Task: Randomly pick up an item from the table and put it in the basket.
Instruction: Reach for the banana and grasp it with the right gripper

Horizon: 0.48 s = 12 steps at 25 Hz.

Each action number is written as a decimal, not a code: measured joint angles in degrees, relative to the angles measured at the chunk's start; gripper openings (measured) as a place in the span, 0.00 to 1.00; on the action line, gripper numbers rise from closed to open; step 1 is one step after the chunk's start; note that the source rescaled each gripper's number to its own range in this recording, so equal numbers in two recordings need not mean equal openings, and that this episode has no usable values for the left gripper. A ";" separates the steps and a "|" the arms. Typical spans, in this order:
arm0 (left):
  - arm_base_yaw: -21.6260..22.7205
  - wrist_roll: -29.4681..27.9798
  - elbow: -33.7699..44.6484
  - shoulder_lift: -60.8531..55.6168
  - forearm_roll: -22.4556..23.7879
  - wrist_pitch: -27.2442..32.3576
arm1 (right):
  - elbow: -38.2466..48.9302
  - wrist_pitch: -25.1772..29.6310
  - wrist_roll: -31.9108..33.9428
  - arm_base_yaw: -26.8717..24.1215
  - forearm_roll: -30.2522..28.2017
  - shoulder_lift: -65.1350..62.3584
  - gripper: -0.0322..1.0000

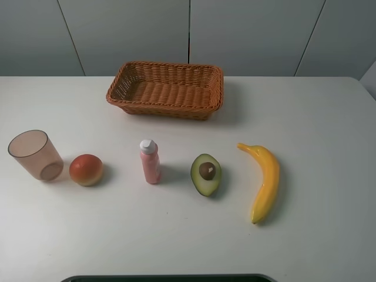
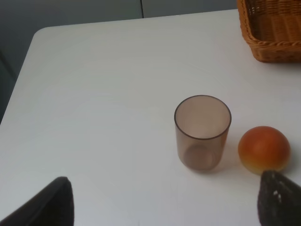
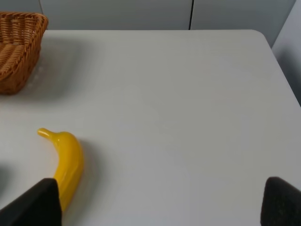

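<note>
The banana [image 1: 265, 183] lies flat on the table [image 1: 329, 117], at the right end of a loose row of objects, its darker stem tip turned toward the basket [image 1: 167, 89] and its curve bowing away from the halved avocado [image 1: 206, 174] just beside it. The basket sits well apart at the far side, open side up and with nothing in it, so a drop from above should meet no obstacle. The spacing looks deliberate: most objects have bare table around them, leaving room for fingers to come down on either side. Further along the row stand a small pink bottle [image 1: 150, 161], a round red-orange fruit [image 1: 86, 170] and a translucent cup [image 1: 35, 155], the last two nearly touching.

Neither arm shows in the high view, so both appear drawn back toward the near edge. The right gripper [image 3: 162, 188] hangs above the table with its fingers spread wide and nothing between them; its camera looks over the banana toward the basket's corner. The left gripper [image 2: 167, 197] is likewise spread and empty, facing the cup and the round fruit. Nothing has been grasped yet, and the right arm looks better placed for the banana.
</note>
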 joint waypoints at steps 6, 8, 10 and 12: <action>0.00 0.00 0.00 0.00 0.00 0.00 | 0.00 0.00 1.90 0.00 4.25 0.00 0.86; 0.00 0.00 0.00 0.00 0.00 0.00 | 0.00 0.00 1.49 0.00 5.50 -0.03 0.86; 0.00 0.00 0.00 0.00 0.00 0.00 | -0.18 0.81 -0.06 0.00 6.78 0.54 0.86; 0.00 0.00 0.00 0.00 0.00 0.00 | -1.36 2.40 -1.62 0.00 8.35 4.60 0.86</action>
